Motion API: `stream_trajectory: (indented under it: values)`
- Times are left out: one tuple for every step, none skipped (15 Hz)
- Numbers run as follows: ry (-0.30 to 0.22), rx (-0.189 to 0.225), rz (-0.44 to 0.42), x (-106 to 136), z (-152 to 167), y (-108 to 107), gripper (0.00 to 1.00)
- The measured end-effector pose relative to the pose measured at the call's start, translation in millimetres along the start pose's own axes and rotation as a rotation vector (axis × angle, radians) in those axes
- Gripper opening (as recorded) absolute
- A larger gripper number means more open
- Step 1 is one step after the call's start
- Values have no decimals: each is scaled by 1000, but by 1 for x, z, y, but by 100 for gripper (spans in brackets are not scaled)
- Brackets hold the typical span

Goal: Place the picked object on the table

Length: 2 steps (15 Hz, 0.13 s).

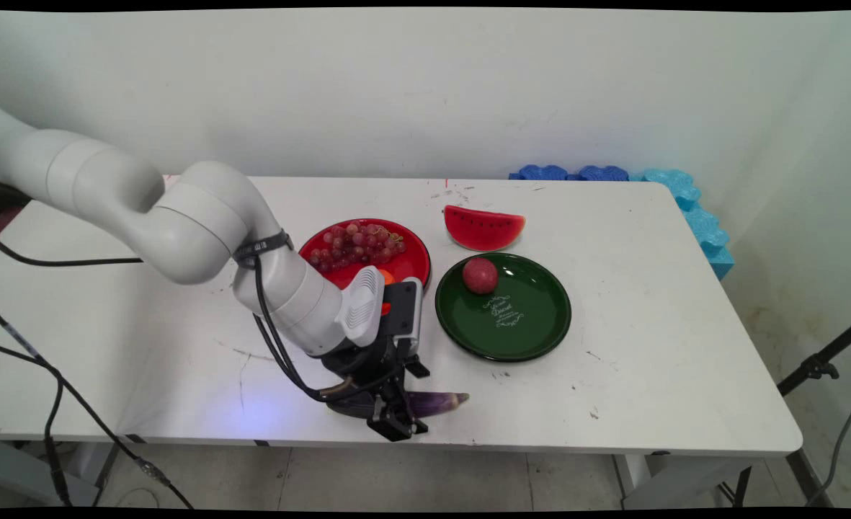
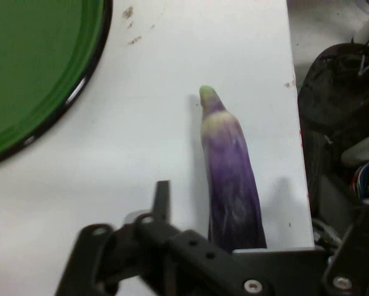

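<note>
Hovering low, the gripper [image 1: 396, 418] straddles a purple eggplant [image 2: 231, 179] lying by the table's [image 1: 648, 375] near edge, fingers spread, not yet gripping; green plate [image 1: 526, 328] just beyond holds one red fruit [image 1: 480, 275].

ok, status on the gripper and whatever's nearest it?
Black gripper low at table's near edge, open, straddling long purple eggplant lying flat. Dark green round plate just beyond, apart.
</note>
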<state>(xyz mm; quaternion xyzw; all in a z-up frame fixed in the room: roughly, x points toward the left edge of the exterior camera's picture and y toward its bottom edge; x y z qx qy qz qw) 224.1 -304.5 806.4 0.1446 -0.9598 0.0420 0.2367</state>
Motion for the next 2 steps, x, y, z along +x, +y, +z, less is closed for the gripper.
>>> stream_trajectory:
  values:
    - [7,1,1,2,-2,-1,100]
    - [15,2,2,5,-7,-2,100]
